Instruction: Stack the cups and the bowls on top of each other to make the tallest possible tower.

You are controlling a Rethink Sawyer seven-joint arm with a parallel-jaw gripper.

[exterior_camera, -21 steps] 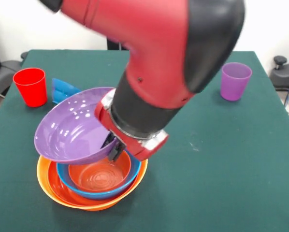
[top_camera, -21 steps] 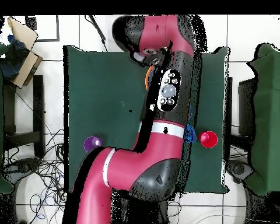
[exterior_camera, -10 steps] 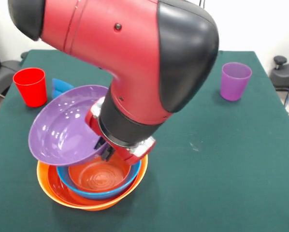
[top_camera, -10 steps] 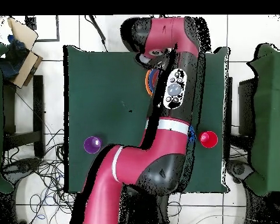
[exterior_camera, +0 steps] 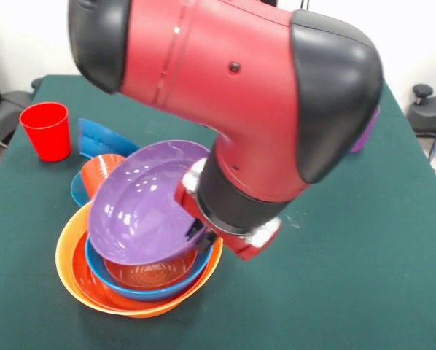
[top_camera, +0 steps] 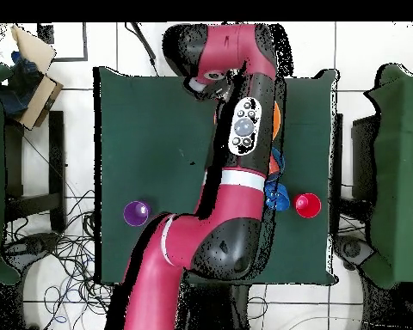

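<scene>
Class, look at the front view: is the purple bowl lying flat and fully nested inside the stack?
No, the purple bowl is tilted steeply, its rim raised above the light blue bowl beneath it.

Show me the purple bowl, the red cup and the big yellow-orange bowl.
purple bowl [exterior_camera: 141, 204], front view, its inner surface.
red cup [exterior_camera: 47, 133], front view, its outer wall.
big yellow-orange bowl [exterior_camera: 66, 251], front view, its left rim.

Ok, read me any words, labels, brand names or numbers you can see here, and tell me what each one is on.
No readable text in either view.
The purple bowl, the red cup and the stacked bowls are plain, with no print.
The arm's button panel in the overhead view has round controls, but any markings are too small to read.
</scene>
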